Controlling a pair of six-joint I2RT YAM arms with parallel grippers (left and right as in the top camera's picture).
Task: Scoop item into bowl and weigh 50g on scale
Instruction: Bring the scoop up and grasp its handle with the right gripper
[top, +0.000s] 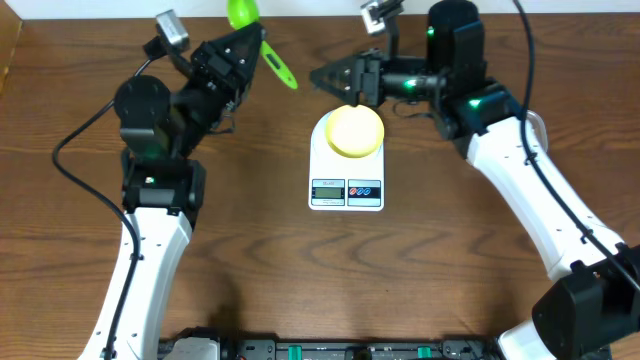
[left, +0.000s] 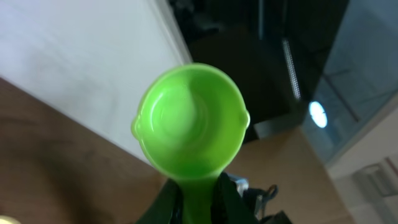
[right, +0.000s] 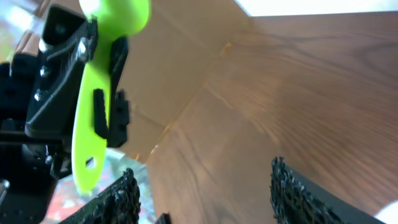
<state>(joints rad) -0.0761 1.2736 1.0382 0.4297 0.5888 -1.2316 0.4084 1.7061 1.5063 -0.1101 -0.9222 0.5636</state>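
The yellow bowl (top: 355, 130) sits on the round platform of the scale (top: 345, 190), toward its far end, so the weighing station looks set up. The filling appears hardly begun. The left claw (top: 245, 55) is clamped on the handle of a green scoop (left: 189, 121), held up beyond the scale's far-left corner, and the left wrist view shows its cup holding nothing. No beans appear in any view, and none can be made out in the bowl. The scale's display is too small to read. The right claw (top: 325, 77) hovers just past the scale's far edge, near the bowl, its fingers spread with nothing between them over the wooden counter (top: 250, 250). By my reading, all the scooping, tipping and trimming to 50g is left to do.
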